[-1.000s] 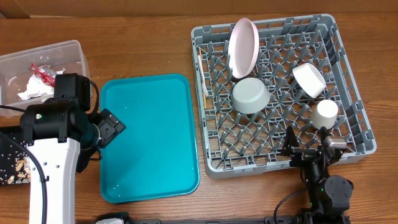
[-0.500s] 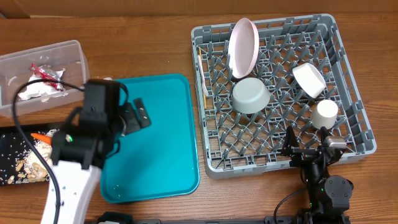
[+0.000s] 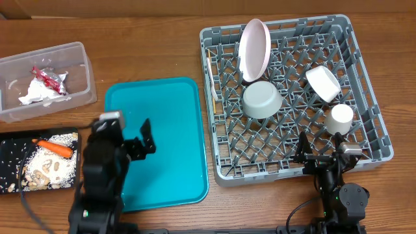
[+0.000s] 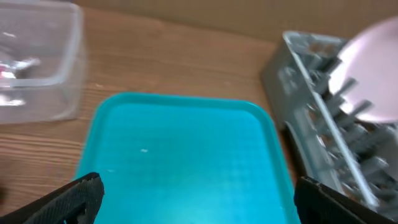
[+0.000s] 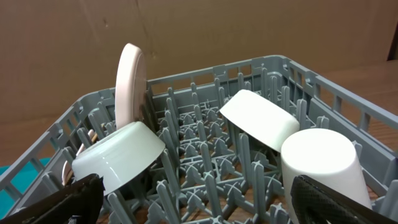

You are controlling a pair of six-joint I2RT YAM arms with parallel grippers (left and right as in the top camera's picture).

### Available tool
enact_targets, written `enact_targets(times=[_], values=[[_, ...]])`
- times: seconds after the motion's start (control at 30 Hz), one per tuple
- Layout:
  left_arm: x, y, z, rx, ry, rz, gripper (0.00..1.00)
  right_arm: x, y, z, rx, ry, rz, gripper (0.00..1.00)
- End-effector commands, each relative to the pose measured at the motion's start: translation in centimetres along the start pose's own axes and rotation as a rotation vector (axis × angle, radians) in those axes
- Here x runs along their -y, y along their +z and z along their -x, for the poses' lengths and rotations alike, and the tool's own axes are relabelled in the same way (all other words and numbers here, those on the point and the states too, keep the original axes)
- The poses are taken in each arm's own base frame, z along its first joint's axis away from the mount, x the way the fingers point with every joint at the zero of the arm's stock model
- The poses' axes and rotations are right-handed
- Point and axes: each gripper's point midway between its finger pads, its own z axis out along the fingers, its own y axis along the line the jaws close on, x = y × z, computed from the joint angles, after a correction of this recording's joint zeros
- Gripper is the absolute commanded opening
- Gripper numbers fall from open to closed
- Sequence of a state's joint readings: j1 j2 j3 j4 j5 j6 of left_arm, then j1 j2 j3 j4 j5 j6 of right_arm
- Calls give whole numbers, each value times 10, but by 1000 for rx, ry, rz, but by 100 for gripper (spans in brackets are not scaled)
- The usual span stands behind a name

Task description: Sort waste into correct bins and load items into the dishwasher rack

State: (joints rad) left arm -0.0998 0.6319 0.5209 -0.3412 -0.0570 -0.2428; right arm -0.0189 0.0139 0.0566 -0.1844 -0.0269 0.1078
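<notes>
With the plate (image 3: 255, 45) and cup (image 3: 340, 118) standing inside the dishwasher rack (image 3: 214, 170), the left end effector (image 3: 142, 140), wide and empty over the teal tray (image 3: 169, 110) left of the rack, and the right end effector (image 3: 322, 151), equally wide at the rack's near rim, are judged best parked clear.

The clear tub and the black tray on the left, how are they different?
The clear tub is see-through with tall walls; the black tray is dark and shallow. The clear tub holds a crumpled white napkin and a red foil wrapper; the black tray holds an orange carrot and beige food scraps. Both are rectangular and sit left of the teal tray.
</notes>
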Motion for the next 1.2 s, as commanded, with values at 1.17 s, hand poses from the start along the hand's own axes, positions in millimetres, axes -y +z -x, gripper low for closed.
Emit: enact_targets(times=[1.17], values=[[-61,-16,-37,406,40,125,100,0,0,1,10,-4,1,100]])
